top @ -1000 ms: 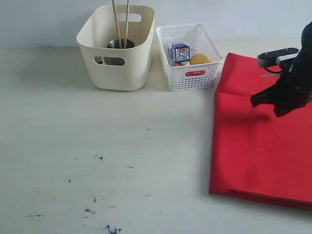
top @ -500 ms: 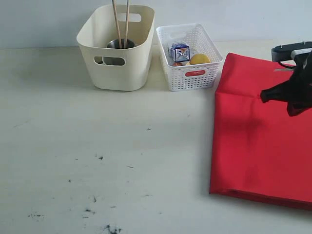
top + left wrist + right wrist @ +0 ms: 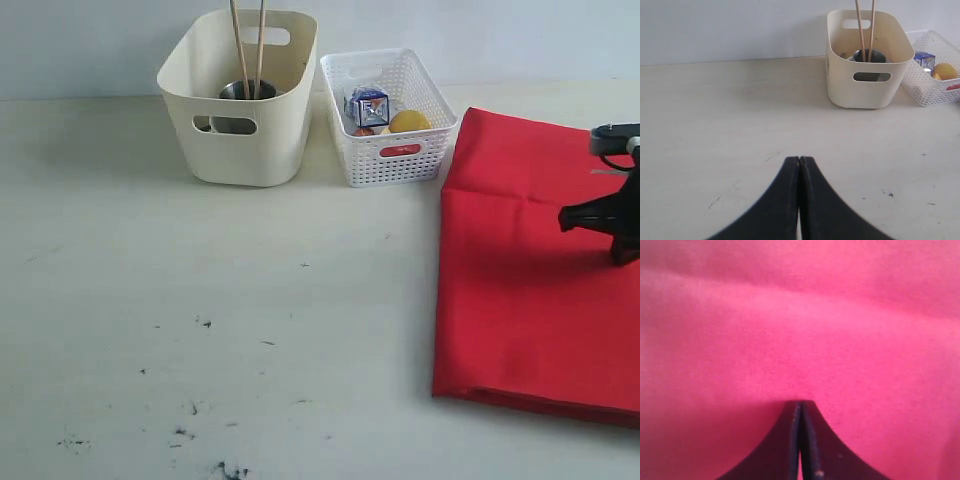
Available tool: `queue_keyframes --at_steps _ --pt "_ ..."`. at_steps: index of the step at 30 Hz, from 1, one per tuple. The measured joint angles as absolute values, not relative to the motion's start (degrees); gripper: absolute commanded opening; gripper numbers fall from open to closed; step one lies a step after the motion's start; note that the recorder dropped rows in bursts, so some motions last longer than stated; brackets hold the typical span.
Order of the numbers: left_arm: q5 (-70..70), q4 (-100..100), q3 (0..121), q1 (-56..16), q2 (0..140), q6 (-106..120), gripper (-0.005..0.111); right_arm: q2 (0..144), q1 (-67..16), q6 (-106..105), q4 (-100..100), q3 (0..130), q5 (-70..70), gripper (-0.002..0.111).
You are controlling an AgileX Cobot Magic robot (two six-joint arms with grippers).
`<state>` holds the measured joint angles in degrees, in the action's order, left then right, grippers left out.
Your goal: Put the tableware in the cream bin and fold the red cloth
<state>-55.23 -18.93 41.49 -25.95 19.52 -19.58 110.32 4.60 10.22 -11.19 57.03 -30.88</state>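
The cream bin (image 3: 238, 110) stands at the back, also the cream bin (image 3: 867, 60) in the left wrist view. A pair of light chopsticks (image 3: 248, 45) leans upright inside it, over a steel cup (image 3: 247, 92); the left wrist view shows the same chopsticks (image 3: 865, 25) and cup (image 3: 870, 56). The red cloth (image 3: 530, 270) lies folded flat on the right of the table and fills the right wrist view (image 3: 800, 325). My right gripper (image 3: 566, 217) hovers over the cloth near the right edge, shut and empty (image 3: 800, 403). My left gripper (image 3: 799, 159) is shut over bare table, out of the exterior view.
A white lattice basket (image 3: 388, 115) next to the cream bin holds a small carton (image 3: 371, 106) and a yellow fruit (image 3: 409, 122). The pale table (image 3: 200, 300) has dark specks near its front. The cloth's folded near edge (image 3: 530, 398) sits close to the table's front.
My right arm has moved to the right across the red cloth, toward the frame's edge, jaws staying shut. The cloth, bins and left gripper have not moved.
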Motion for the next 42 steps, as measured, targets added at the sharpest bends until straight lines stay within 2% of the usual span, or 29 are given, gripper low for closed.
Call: queue_keyframes --at_steps 12,24,31,42 --pt "-55.2 -18.9 41.5 -26.0 19.5 -19.6 0.000 115.1 4.8 11.3 -11.1 59.2 -19.1 0.000" --pt "-55.2 -18.9 41.5 -26.0 19.5 -19.6 0.000 122.6 5.1 10.8 -7.2 70.5 -18.7 0.000" --pt "-55.2 -18.9 41.5 -26.0 19.5 -19.6 0.000 125.9 5.5 -0.6 8.2 75.6 -19.5 0.000" --pt "-55.2 -18.9 41.5 -26.0 19.5 -19.6 0.000 125.2 5.5 -3.2 12.4 76.4 -19.7 0.000"
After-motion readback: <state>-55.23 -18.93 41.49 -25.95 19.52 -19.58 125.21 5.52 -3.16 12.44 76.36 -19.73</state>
